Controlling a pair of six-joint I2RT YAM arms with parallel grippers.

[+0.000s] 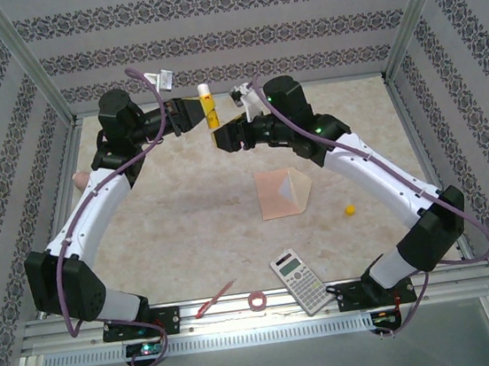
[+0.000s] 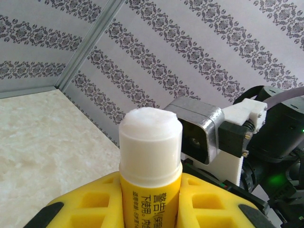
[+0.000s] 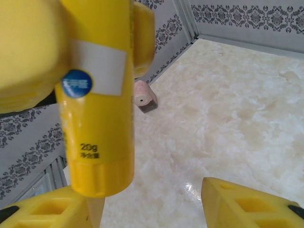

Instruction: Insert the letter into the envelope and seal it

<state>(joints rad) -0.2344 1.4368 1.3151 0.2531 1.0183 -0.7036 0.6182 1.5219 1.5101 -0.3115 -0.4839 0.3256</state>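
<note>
Step in hand: sealing.

Far left, a pink cylinder [image 1: 79,179] lies at the edge of the desk [image 1: 169,219], out of play. My left fingers [image 1: 193,113] are closed on the glue stick [image 1: 208,107], raised over the far side of the desk. The cap is off and white glue is exposed at the tip. My right fingers [image 1: 226,138] hover just beside its base, parted and gripping nothing.

The envelope [image 1: 280,193] lies flat, right of centre and well apart from both arms, with its paler flap [image 1: 299,187] showing. I cannot tell whether the flap is open or folded. I judge the letter to be inside, unconfirmed. A small yellow piece [image 1: 349,209], likely the cap, sits further right.

Next: my right fingers close on the glue stick's base while my left hold it up. Later my right fingers pin the envelope, then press the flap shut.

Near edge: red pen [image 1: 216,299], tape roll [image 1: 258,301], calculator [image 1: 299,281]. None is in the path. Risk: the envelope slides under the stick.
</note>
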